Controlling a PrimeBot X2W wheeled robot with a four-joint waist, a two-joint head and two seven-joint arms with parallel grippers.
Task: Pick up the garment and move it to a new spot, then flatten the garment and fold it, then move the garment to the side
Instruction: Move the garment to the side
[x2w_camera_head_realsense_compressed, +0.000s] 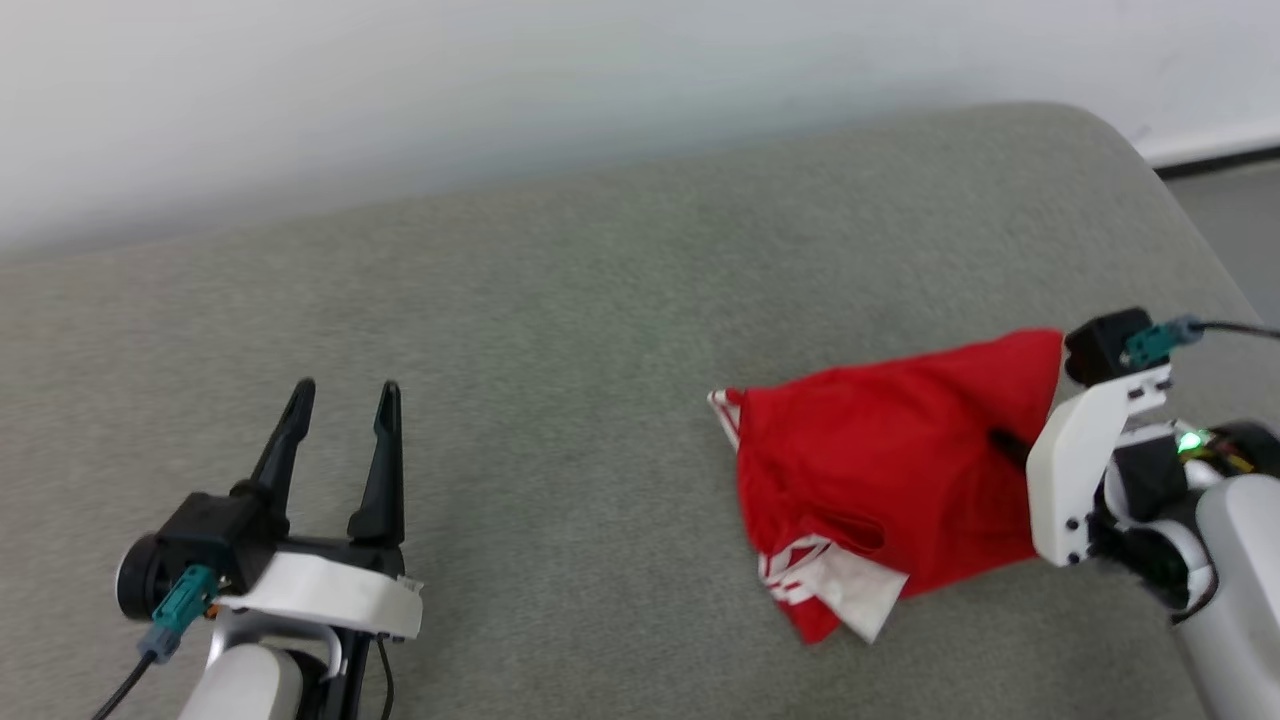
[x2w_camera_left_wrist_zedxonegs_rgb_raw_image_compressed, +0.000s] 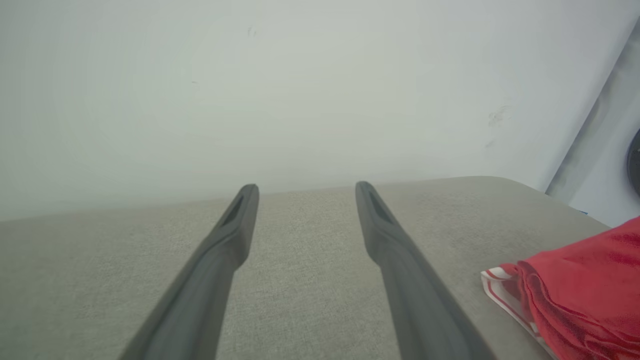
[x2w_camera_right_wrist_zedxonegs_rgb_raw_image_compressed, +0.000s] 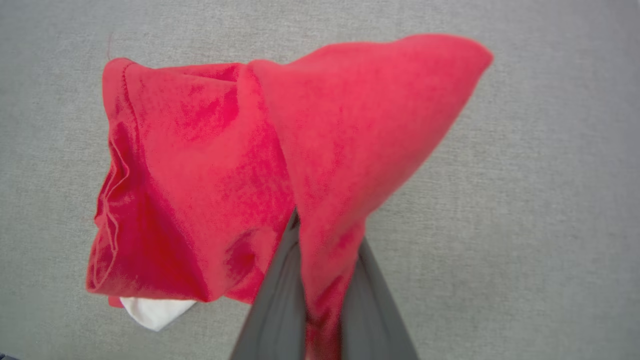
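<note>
1. The left gripper (x2w_camera_head_realsense_compressed: 346, 387) hangs over the grey fabric surface (x2w_camera_head_realsense_compressed: 560, 330). Its fingers (x2w_camera_left_wrist_zedxonegs_rgb_raw_image_compressed: 400, 270) are spread wide with nothing between them.
2. The garment (x2w_camera_head_realsense_compressed: 880, 450) is bunched up well to the right of those fingers. A white striped sleeve (x2w_camera_head_realsense_compressed: 830, 585) shows at its lower edge.
3. The right gripper (x2w_camera_right_wrist_zedxonegs_rgb_raw_image_compressed: 327, 235) has its fingers (x2w_camera_right_wrist_zedxonegs_rgb_raw_image_compressed: 280, 285) clamped on a red fold of the garment. The rest of the cloth drapes out beyond the fingertips.

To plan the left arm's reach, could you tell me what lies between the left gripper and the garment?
The stretch is bare: in the head view, plain grey surface runs from the left gripper to the garment.
</note>
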